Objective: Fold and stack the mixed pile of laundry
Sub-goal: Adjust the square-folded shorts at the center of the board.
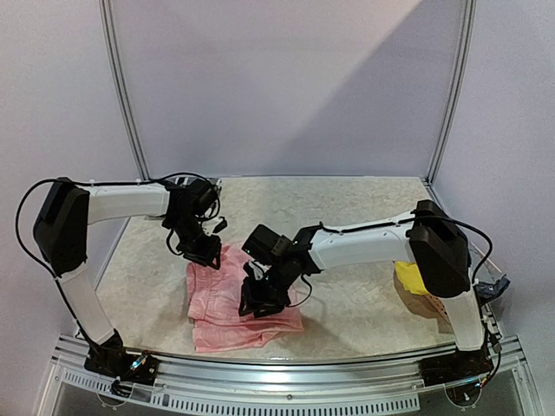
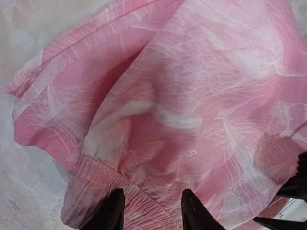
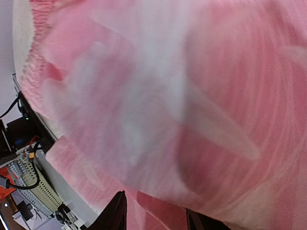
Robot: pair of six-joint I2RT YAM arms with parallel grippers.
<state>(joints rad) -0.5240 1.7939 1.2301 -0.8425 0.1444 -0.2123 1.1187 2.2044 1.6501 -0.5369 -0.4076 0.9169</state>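
The pink garment (image 1: 221, 299) lies on the pale table (image 1: 347, 208) at about 7 o'clock from the table's middle in the top view, close to the near edge. Its long axis runs from roughly 11 o'clock to 5 o'clock. The far-left end is raised off the table and the near end spreads flat in loose layers.

The left gripper (image 1: 201, 253) sits at the garment's 11 o'clock corner. In the left wrist view the gathered elastic waistband (image 2: 96, 177) passes between the two dark fingers (image 2: 111, 213), which stand partway in with the band loose between them. The cloth billows away from them toward 12 and 1 o'clock, so the waistband end points toward the far-left arm.

The right gripper (image 1: 260, 303) is down on the garment's 3 o'clock side. Its wrist view is filled with blurred pink cloth, some of it between the fingertips (image 3: 115, 213). Whether those jaws have clamped the cloth cannot be told.

A yellow garment (image 1: 408, 277) lies well apart at about 4 o'clock, partly under the right arm.
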